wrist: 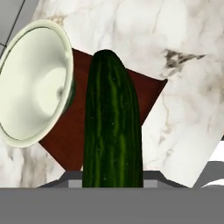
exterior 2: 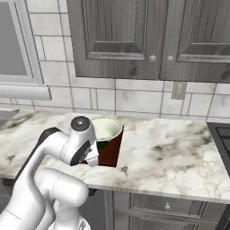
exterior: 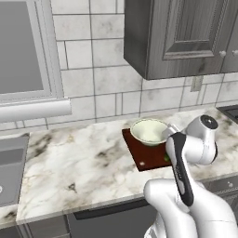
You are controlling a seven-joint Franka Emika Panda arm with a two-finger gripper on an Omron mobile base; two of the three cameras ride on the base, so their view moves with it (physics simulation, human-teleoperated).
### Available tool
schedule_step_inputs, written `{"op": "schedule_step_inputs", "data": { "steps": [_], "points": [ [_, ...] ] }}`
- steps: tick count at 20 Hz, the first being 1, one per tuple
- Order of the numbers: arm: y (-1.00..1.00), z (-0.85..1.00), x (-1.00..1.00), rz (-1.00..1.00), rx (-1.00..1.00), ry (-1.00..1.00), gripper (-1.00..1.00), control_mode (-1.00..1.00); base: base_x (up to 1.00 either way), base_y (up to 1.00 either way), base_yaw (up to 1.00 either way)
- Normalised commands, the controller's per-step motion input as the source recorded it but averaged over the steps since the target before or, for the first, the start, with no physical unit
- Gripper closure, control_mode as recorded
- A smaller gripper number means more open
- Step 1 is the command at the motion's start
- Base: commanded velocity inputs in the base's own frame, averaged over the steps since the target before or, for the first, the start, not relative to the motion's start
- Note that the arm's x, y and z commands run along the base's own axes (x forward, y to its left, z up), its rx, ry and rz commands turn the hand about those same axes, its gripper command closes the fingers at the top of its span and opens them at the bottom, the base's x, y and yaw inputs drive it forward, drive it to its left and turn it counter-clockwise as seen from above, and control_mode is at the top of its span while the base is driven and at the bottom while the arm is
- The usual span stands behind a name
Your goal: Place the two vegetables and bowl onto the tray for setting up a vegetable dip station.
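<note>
My gripper (wrist: 112, 177) is shut on the dark green vegetable (wrist: 112, 127), which stands lengthwise up the middle of the hand view, just above the tray (wrist: 65, 135). The pale greenish-white bowl (wrist: 35, 83) rests on the dark reddish-brown tray, close beside the vegetable. In the left base view the bowl (exterior: 149, 130) sits at the far end of the tray (exterior: 142, 151), and a sliver of the green vegetable (exterior: 166, 158) peeks out behind my arm. The right base view has the bowl (exterior 2: 107, 128) on the tray (exterior 2: 110, 152) next to my wrist. The carrot is hidden or out of view.
Marble counter (exterior: 83, 158) spreads to the left of the tray, with a sink (exterior: 9, 172) at its far left end. A stove edge (exterior 2: 220, 139) lies to the right. Grey wall cabinets (exterior: 181, 37) hang overhead, and a window (exterior: 23, 51) is at the left.
</note>
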Motion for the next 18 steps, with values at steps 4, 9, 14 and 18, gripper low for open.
{"op": "schedule_step_inputs", "data": {
  "steps": [4, 9, 14, 18],
  "points": [
    [0.0, -0.25, 0.19, 0.0, 0.0, 0.0, 1.0, -1.0, 0.0, 0.0, 0.0],
    [0.0, -0.24, 0.13, 0.0, 0.0, 0.0, 1.0, -1.0, 0.0, 0.0, 0.0],
    [0.0, -0.26, 0.07, 0.0, 0.0, 0.0, 1.0, -1.0, 0.0, 0.0, 0.0],
    [0.0, -0.27, 0.02, 0.0, 0.0, 0.0, 1.0, -1.0, 0.0, 0.0, 0.0]
  ]
}}
